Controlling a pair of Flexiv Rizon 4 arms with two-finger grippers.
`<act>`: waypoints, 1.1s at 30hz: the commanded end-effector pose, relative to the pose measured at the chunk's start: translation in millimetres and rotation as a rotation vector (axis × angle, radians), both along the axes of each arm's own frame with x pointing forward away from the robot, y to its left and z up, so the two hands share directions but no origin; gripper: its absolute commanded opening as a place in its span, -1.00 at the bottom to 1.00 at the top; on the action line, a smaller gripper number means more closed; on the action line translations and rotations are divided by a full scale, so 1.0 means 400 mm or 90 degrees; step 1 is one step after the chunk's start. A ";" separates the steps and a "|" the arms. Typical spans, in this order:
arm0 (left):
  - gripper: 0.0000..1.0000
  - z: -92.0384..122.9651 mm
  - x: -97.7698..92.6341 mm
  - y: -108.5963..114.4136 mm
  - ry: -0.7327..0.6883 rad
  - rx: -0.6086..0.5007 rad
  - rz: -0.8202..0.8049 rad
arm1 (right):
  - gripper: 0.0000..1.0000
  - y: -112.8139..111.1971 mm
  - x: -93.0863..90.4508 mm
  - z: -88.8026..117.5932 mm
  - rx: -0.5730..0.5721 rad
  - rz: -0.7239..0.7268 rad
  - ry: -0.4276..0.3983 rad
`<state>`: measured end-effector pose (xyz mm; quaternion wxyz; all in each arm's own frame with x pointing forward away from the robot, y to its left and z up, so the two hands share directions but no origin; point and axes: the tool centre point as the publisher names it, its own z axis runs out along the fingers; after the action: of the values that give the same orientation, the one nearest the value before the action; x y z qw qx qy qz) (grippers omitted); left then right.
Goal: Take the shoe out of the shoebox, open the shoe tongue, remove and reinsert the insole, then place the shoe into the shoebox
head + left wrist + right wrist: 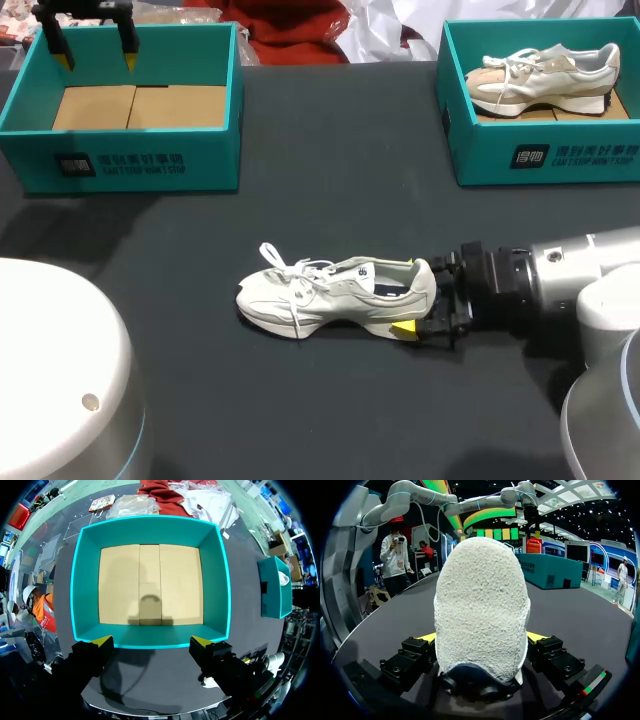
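Between the fingers of the right gripper [408,296] the shoe [330,295] is clamped at its heel. It is laid on the table [330,200], long axis crosswise, toe pointed left. Above the left box [120,165] the left gripper [95,48] is held, jaws apart.

Your shoe [335,295] shows off-white cloth and smooth panels with woven laces; its heel [481,610] is rough and pebbly. The table [330,180] looks dark and matt. The left shoebox [85,580] has smooth teal card walls over a brown cardboard floor. Your right arm [590,270] wears a glossy pale shell; the right gripper [408,296] is matt black
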<state>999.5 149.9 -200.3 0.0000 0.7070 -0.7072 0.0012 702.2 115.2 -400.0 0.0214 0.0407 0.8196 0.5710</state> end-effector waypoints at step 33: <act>1.00 0.000 0.000 0.000 0.000 0.000 0.000 | -1.00 0.020 0.027 -0.022 -0.007 0.039 0.014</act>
<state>999.5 149.9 -200.3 0.0000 0.7070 -0.7072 0.0012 706.9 122.2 -409.1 0.0024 0.0248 0.8213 0.5699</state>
